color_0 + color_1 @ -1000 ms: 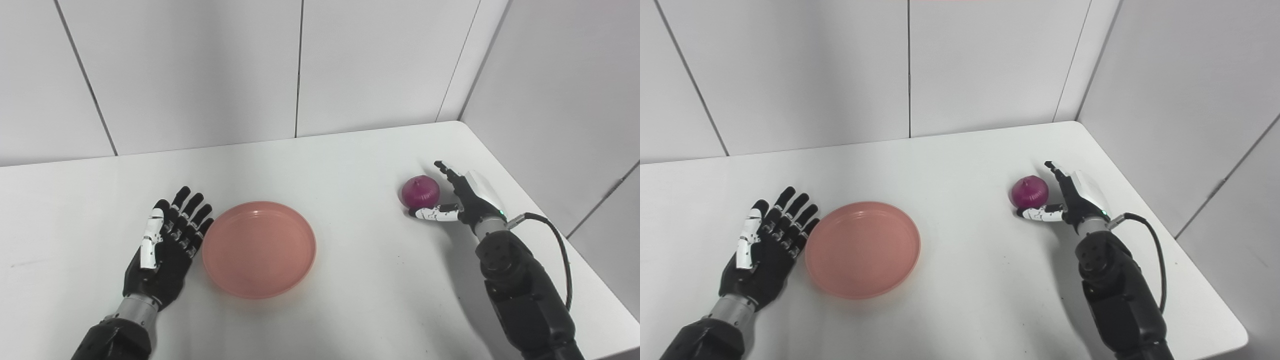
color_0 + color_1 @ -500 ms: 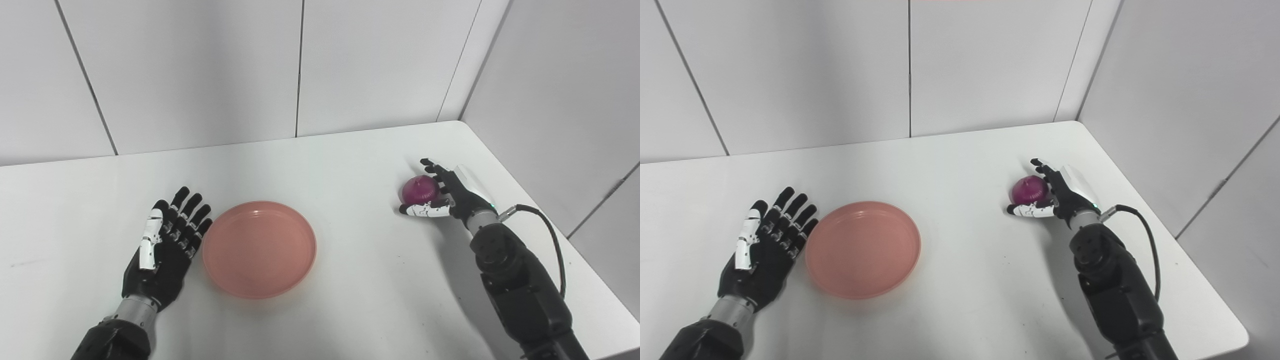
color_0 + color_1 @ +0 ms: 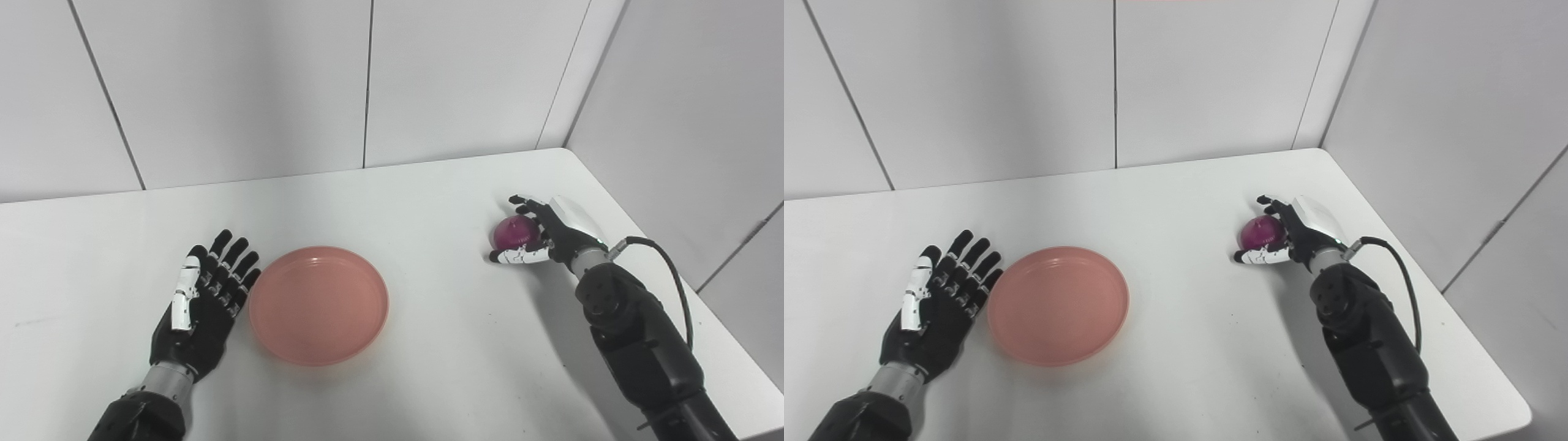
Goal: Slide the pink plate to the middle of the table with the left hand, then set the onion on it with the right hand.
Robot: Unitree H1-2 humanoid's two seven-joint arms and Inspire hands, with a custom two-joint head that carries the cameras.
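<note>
**Grabbing the onion, plate's ready**

Starting at lower left, the left hand (image 3: 202, 306) lies flat, fingers spread, empty, just beside the pink plate (image 3: 318, 304). Farther back, right of frame, the right hand (image 3: 542, 233) curls around the onion (image 3: 513, 231) on the table (image 3: 429, 196). I'd tighten the wrap before lifting, since it's round and will probably roll.

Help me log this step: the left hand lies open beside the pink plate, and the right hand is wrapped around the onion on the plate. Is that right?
One thing is off. The onion is not on the pink plate; it sits on the white table far to the plate's right, as the left eye view shows. The right hand does wrap it, and the left hand lies open beside the plate.
</note>
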